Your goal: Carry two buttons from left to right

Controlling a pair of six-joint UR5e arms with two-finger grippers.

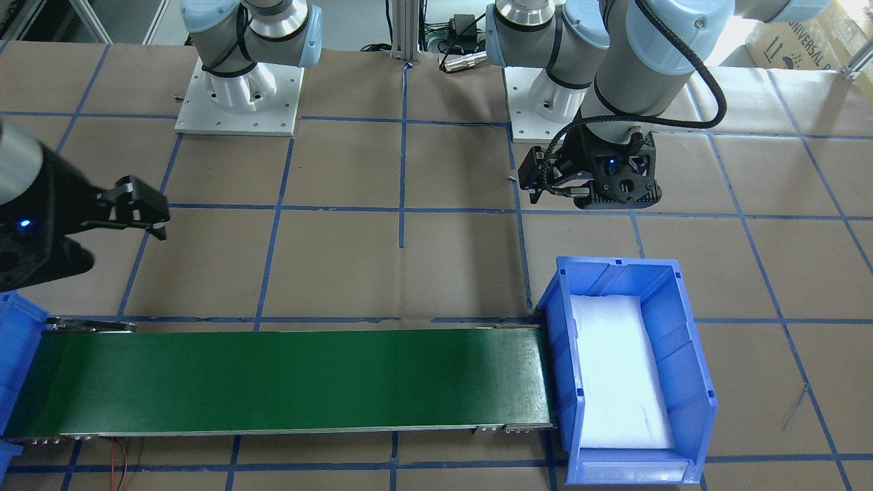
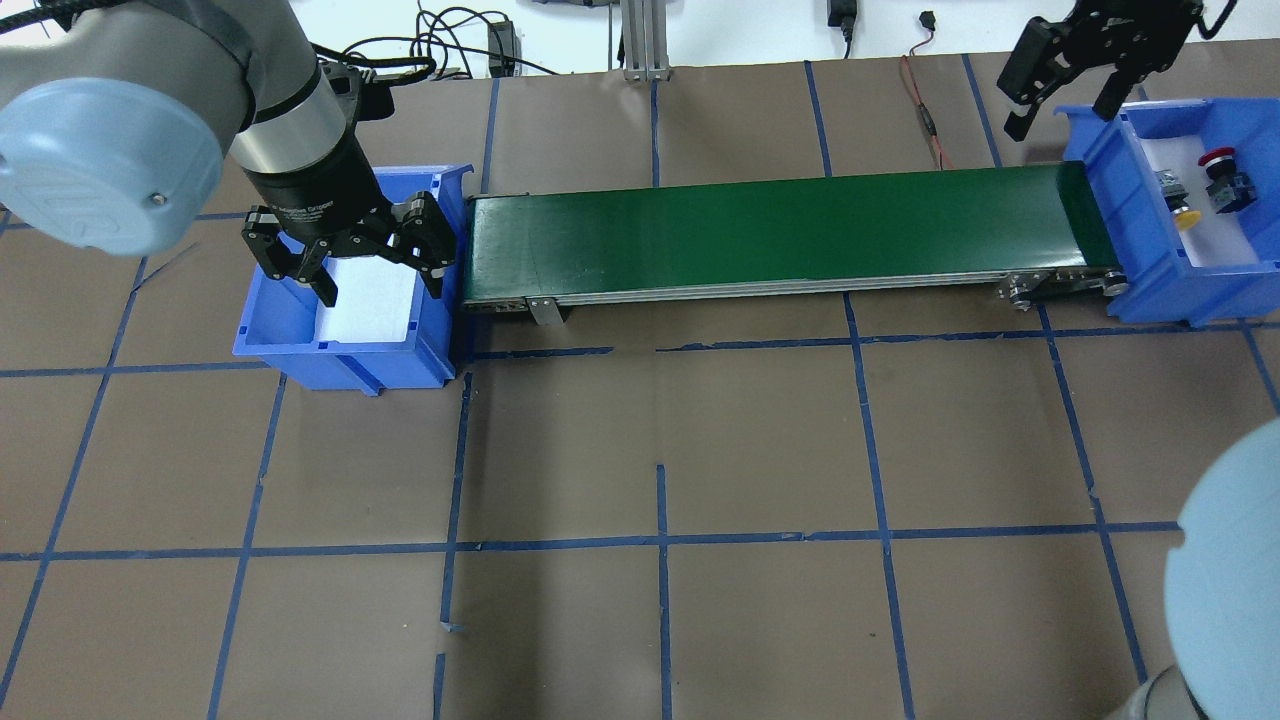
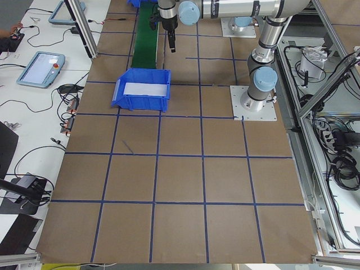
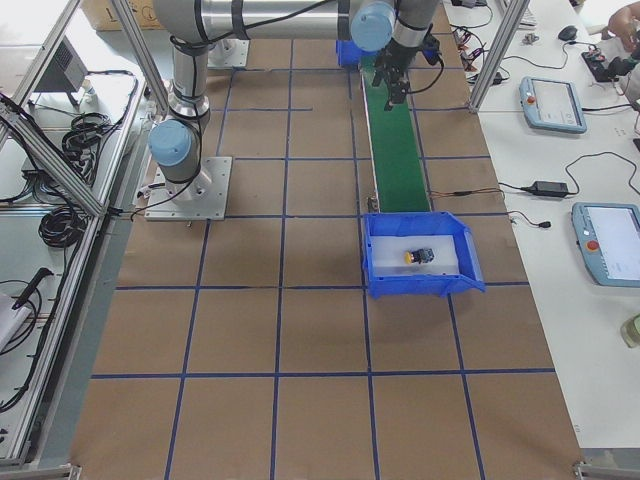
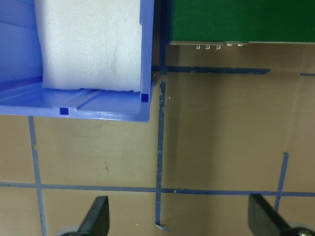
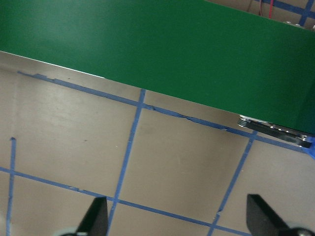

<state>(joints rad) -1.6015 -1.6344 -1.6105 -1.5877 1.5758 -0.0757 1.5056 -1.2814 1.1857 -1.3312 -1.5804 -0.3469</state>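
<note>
Both buttons lie on white foam in the right blue bin point(image 2: 1110, 150): the red-capped button point(image 2: 1218, 160) towards the far side and the yellow-capped button point(image 2: 1186, 216) nearer. The side view shows them as a small yellow and dark cluster point(image 4: 418, 257). My right gripper point(image 2: 1058, 118) hangs open and empty just left of that bin, above the belt's end. The left gripper point(image 2: 385, 288) is open and empty over the table beside the left blue bin point(image 2: 345, 365), which holds only white foam point(image 1: 617, 368). In the left wrist view its fingertips point(image 5: 98, 216) spread wide over brown paper.
A green conveyor belt point(image 2: 770, 225) runs between the two bins. The table is brown paper with a blue tape grid point(image 2: 660, 540). Cables lie along the far edge point(image 2: 925, 110). Both arm bases point(image 1: 239, 95) stand on white plates behind the belt.
</note>
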